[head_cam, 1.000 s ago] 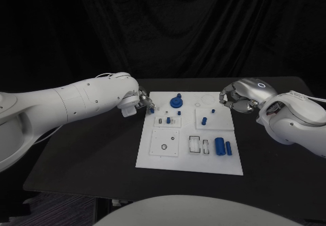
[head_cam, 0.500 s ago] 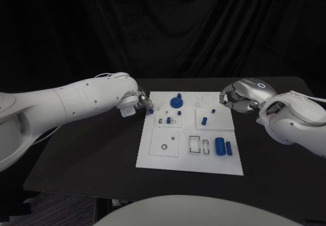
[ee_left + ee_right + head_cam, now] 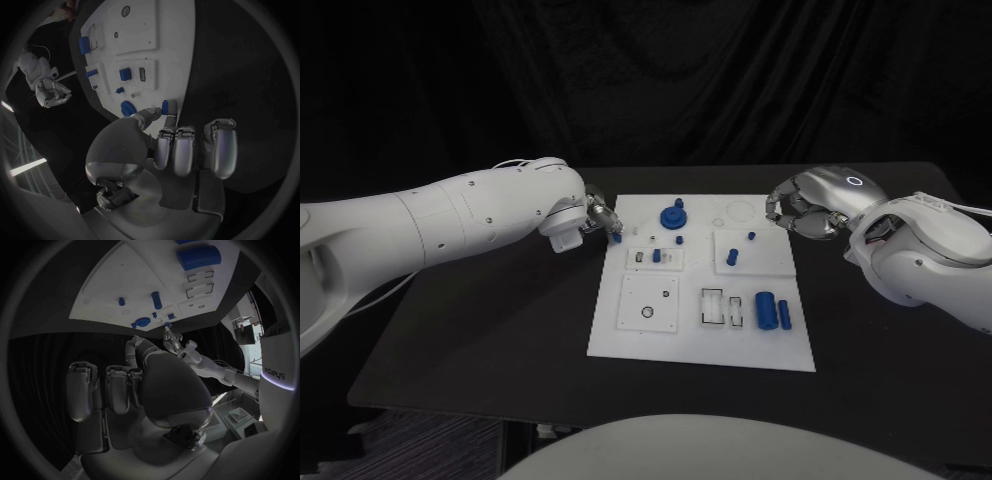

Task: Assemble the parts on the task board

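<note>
Only legible writing: "edieys"-like dark lettering on a white panel at the rim of the right wrist view, partly cut off, so the reading is uncertain. Surface is a black table (image 3: 488, 330), matte; behind it hangs a black curtain (image 3: 733, 90) in folds. The white task board (image 3: 678, 340) lies at the table's middle, long side running away from the robot. On it, taking the board as a clock face seen from the head camera: a round blue knob part (image 3: 674, 213) near 12 o'clock, two small blue pegs (image 3: 679, 240) just below it, a blue peg (image 3: 734, 257) on a raised square plate toward 2 o'clock, and a large blue cylinder (image 3: 766, 309) with a slimmer blue pin (image 3: 786, 316) just beside it near 4 o'clock. A black ring mark (image 3: 649, 313) sits in the square plate at 8 o'clock; rectangular slots (image 3: 714, 306) lie between it and the cylinder. Left hand (image 3: 599, 218) hovers at the board's 10 o'clock corner, pinching a small blue part (image 3: 165, 107) between thumb and a fingertip, other fingers curled in alongside; the part hangs over the board's edge, and whether it touches the board I cannot tell. Right hand (image 3: 805, 212) sits just off the board's 2 o'clock corner, above the table, fingers curled in with nothing in them.
</note>
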Robot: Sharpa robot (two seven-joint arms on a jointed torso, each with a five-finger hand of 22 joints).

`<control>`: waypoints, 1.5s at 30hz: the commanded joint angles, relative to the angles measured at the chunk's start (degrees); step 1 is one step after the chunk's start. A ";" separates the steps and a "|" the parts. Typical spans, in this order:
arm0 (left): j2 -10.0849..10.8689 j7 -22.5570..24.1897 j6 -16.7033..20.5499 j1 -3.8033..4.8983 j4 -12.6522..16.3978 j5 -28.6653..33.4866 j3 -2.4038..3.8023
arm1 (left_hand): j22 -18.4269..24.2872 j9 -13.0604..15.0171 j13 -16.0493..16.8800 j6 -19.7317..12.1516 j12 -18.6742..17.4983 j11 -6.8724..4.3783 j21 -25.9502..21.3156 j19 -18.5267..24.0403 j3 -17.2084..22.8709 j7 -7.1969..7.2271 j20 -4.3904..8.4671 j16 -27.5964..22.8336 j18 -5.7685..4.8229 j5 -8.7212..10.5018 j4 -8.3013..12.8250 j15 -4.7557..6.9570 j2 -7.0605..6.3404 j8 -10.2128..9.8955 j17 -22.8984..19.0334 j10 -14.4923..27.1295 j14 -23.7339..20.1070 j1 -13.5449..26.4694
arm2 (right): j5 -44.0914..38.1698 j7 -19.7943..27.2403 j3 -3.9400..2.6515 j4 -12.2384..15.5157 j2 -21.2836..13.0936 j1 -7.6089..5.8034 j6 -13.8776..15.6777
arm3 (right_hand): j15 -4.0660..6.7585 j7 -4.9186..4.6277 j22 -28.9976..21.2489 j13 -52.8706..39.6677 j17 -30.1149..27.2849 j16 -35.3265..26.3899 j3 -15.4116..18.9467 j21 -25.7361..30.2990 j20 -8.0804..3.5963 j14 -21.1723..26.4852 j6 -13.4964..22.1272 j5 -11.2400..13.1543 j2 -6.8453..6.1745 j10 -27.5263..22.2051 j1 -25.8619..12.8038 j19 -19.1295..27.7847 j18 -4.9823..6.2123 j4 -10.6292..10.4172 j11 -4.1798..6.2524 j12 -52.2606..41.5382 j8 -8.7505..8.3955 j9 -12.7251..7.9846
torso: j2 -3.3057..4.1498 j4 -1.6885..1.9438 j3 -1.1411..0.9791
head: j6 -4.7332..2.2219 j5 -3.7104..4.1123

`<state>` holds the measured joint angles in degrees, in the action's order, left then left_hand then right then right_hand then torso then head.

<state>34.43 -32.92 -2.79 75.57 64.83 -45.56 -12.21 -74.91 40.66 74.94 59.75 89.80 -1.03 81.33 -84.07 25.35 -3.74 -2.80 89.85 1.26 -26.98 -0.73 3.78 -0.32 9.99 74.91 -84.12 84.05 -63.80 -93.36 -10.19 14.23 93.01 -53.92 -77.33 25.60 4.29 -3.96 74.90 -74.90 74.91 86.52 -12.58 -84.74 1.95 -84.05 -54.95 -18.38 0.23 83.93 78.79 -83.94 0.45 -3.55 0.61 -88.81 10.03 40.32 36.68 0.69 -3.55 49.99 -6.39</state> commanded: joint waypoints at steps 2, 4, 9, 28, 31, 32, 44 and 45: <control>1.36 1.72 3.78 -0.05 2.54 0.75 0.05 | -12.38 0.21 15.06 0.28 0.20 0.08 0.28 -1.50 1.72 0.41 -0.06 0.15 0.80 -0.29 1.13 -0.16 -0.20 0.37 15.09 -5.88 5.95 1.00 | -0.16 -0.74 -0.04 -0.03 -0.18 0.12 -0.11 | -0.10 -0.08 13.14 -13.29 8.07 -0.23 -0.18 0.31 0.19 -4.51 -0.39 -0.23 0.15 4.58 0.63 -3.50 1.03 0.01 -0.08 0.18 0.31 0.08 | -0.02 -0.09 0.03 | 0.01 -0.11; 2.41 1.73 4.36 0.03 4.29 0.79 0.06 | -12.37 0.24 15.06 0.30 0.20 0.07 0.25 -1.49 1.80 0.42 -0.05 0.15 0.81 -0.27 1.12 -0.15 -0.24 0.41 15.09 -5.88 5.95 1.08 | -0.16 -0.78 -0.04 -0.05 -0.24 0.12 -0.09 | -0.10 -0.08 13.14 -13.29 8.07 -0.23 -0.18 0.31 0.19 -4.51 -0.39 -0.23 0.15 4.58 0.63 -3.50 1.03 0.01 -0.08 0.18 0.31 0.08 | 0.00 -0.10 0.02 | 0.01 -0.11; 4.34 1.73 4.74 0.21 8.03 0.83 0.06 | -12.39 0.34 15.06 0.38 0.20 0.03 0.31 -1.53 2.05 0.48 -0.02 0.15 0.80 -0.23 1.12 -0.11 -0.32 0.55 15.09 -5.88 5.95 1.29 | -0.16 -0.81 -0.04 -0.11 -0.30 0.12 0.07 | -0.10 -0.08 13.14 -13.29 8.07 -0.23 -0.18 0.31 0.19 -4.51 -0.39 -0.23 0.15 4.58 0.63 -3.50 1.03 0.01 -0.08 0.18 0.31 0.08 | 0.02 -0.06 0.04 | 0.01 -0.28; 5.35 2.14 2.34 0.24 13.03 0.85 0.05 | -12.34 0.50 15.06 0.08 0.20 0.04 0.17 -1.47 2.87 0.44 0.05 0.15 0.83 0.24 0.62 -0.07 -0.10 0.69 15.09 -5.88 5.95 2.11 | -0.16 -0.70 -0.04 -0.28 -0.08 0.21 0.03 | -0.11 -0.10 13.12 -13.18 7.93 -0.30 -0.21 0.37 0.19 -4.48 -0.43 -0.23 0.13 4.50 0.65 -3.48 1.04 0.07 -0.09 0.26 0.31 0.10 | 0.09 0.01 0.04 | 0.01 -0.27; 4.95 2.32 2.18 0.21 12.61 0.85 0.05 | -12.34 0.51 15.06 0.07 0.20 0.04 0.16 -1.47 2.90 0.43 0.05 0.15 0.83 0.24 0.60 -0.07 -0.08 0.69 15.09 -5.88 5.95 2.14 | -0.16 -0.68 -0.04 -0.25 -0.09 0.22 0.04 | -0.11 -0.10 13.12 -13.18 7.93 -0.30 -0.21 0.37 0.19 -4.48 -0.43 -0.23 0.13 4.50 0.65 -3.48 1.04 0.07 -0.09 0.26 0.31 0.10 | 0.06 -0.05 0.04 | 0.01 -0.30; 4.85 2.38 2.16 0.20 12.52 0.85 0.05 | -12.34 0.51 15.06 0.07 0.20 0.04 0.16 -1.47 2.90 0.43 0.05 0.15 0.83 0.24 0.60 -0.07 -0.08 0.69 15.09 -5.88 5.95 2.14 | -0.16 -0.68 -0.04 -0.24 -0.10 0.22 0.06 | -0.11 -0.10 13.12 -13.18 7.93 -0.30 -0.21 0.37 0.19 -4.48 -0.43 -0.23 0.13 4.50 0.65 -3.48 1.04 0.07 -0.09 0.26 0.31 0.10 | 0.05 -0.04 0.05 | 0.01 -0.30; 3.55 3.04 1.56 0.12 11.78 0.85 0.05 | -12.31 0.52 15.06 -0.15 0.20 0.06 0.06 -1.42 3.13 0.39 0.05 0.15 0.85 0.25 0.48 -0.09 0.09 0.65 15.09 -5.88 5.95 2.25 | -0.16 -0.70 -0.04 -0.34 -0.09 0.23 0.05 | -0.11 -0.10 13.12 -13.18 7.93 -0.30 -0.21 0.37 0.19 -4.48 -0.43 -0.23 0.13 4.50 0.65 -3.48 1.04 0.07 -0.09 0.26 0.31 0.10 | 0.10 -0.13 0.03 | 0.01 -0.53; 3.47 3.11 1.38 0.11 11.75 0.85 0.05 | -12.31 0.52 15.06 -0.15 0.20 0.06 0.06 -1.42 3.13 0.39 0.05 0.15 0.85 0.25 0.48 -0.09 0.09 0.65 15.09 -5.88 5.95 2.25 | -0.16 -0.71 -0.04 -0.34 -0.10 0.23 0.02 | -0.11 -0.10 13.12 -13.18 7.93 -0.30 -0.21 0.37 0.19 -4.48 -0.43 -0.23 0.13 4.50 0.65 -3.48 1.04 0.07 -0.09 0.26 0.31 0.10 | 0.09 -0.15 -0.01 | 0.01 -0.53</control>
<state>38.04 -31.16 -0.28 75.70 76.59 -45.14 -12.21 -74.91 41.10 74.94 59.85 89.80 -1.03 81.33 -84.07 28.05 -3.59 -2.79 89.85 1.26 -26.69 -0.37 3.78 -0.85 10.42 74.91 -84.12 84.05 -61.33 -93.34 -10.19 14.23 92.70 -53.99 -77.23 25.58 4.29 -3.96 74.90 -74.90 74.91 86.52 -12.58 -84.74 1.95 -84.05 -54.94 -18.38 0.23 83.93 78.79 -83.94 0.45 -3.55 0.61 -88.81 10.03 40.36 36.74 0.60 -3.54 49.99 -6.90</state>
